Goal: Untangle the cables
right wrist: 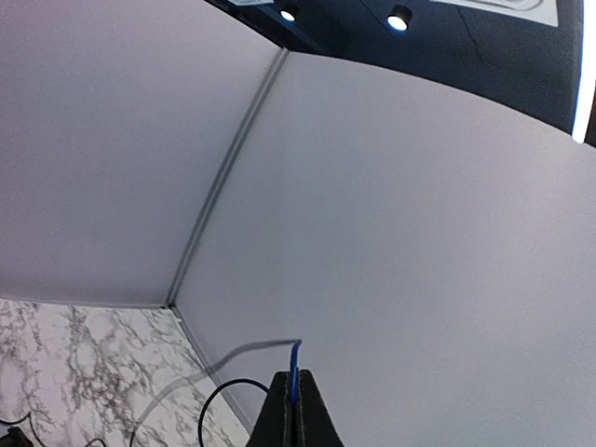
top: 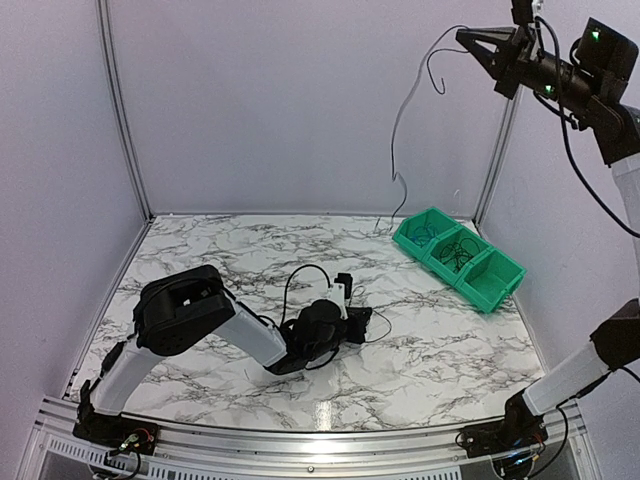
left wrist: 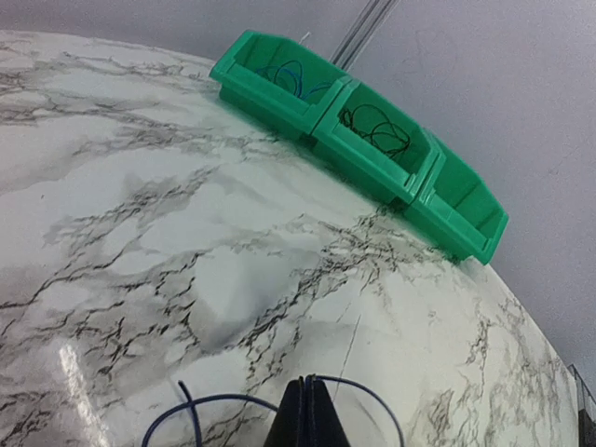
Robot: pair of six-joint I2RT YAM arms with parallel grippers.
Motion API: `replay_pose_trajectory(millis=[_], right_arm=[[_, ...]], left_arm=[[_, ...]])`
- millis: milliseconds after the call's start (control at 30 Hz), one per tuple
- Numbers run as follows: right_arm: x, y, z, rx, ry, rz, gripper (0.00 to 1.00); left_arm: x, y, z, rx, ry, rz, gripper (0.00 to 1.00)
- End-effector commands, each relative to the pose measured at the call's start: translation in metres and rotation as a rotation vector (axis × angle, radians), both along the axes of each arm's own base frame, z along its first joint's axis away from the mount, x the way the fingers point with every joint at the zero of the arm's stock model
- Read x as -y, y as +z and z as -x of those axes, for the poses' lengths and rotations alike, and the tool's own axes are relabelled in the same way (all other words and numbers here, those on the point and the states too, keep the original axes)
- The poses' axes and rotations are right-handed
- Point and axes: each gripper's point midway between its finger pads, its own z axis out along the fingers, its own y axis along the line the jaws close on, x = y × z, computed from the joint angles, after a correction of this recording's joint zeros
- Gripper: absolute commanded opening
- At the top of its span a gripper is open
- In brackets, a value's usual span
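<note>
My left gripper [top: 345,290] lies low on the marble table [top: 200,250] and is shut on a thin dark wire [left wrist: 372,396]. The wire loops out on both sides of the closed fingertips, and in the top view its loop [top: 300,270] arches beside the gripper. My right gripper [top: 464,36] is raised high at the upper right and is shut on a thin blue wire [right wrist: 295,358]. That wire [top: 394,150] hangs down in a long strand toward the table's back edge near the green bin [top: 500,292]. The bin holds a small blue coil [left wrist: 289,74] and a black coil [left wrist: 377,128].
The green bin [left wrist: 321,121] has three compartments and stands at the back right of the table, and its near-right one [left wrist: 461,197] looks empty. Grey walls close in the left, back and right, with metal corner posts [top: 120,110]. A metal rail [top: 300,440] runs along the near edge.
</note>
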Motion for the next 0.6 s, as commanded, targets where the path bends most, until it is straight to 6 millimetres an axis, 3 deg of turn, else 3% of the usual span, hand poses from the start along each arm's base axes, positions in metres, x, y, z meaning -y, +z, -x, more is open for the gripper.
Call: replay_pose_trajectory(millis=[0,67,200,367,567], right_arm=[[0.053,-0.005,-0.058,0.012,-0.380,-0.020,0.00],[0.088,-0.013,-0.081,0.003,-0.548,-0.029,0.00],[0.158,-0.035,-0.107,-0.054,-0.693,-0.042,0.00],[0.227,-0.091,-0.130,-0.164,-0.831,-0.001,0.00],[0.297,-0.174,-0.145,-0.330,-0.941,0.037,0.00]], left_arm=[[-0.018,0.004,0.010,-0.023,0.012,0.019,0.00],[-0.030,0.002,0.015,-0.034,0.015,0.006,0.00],[-0.057,-0.003,0.027,-0.066,0.032,0.000,0.00],[-0.072,0.009,0.040,-0.055,0.011,0.019,0.00],[-0.086,0.018,0.046,-0.035,0.013,0.014,0.00]])
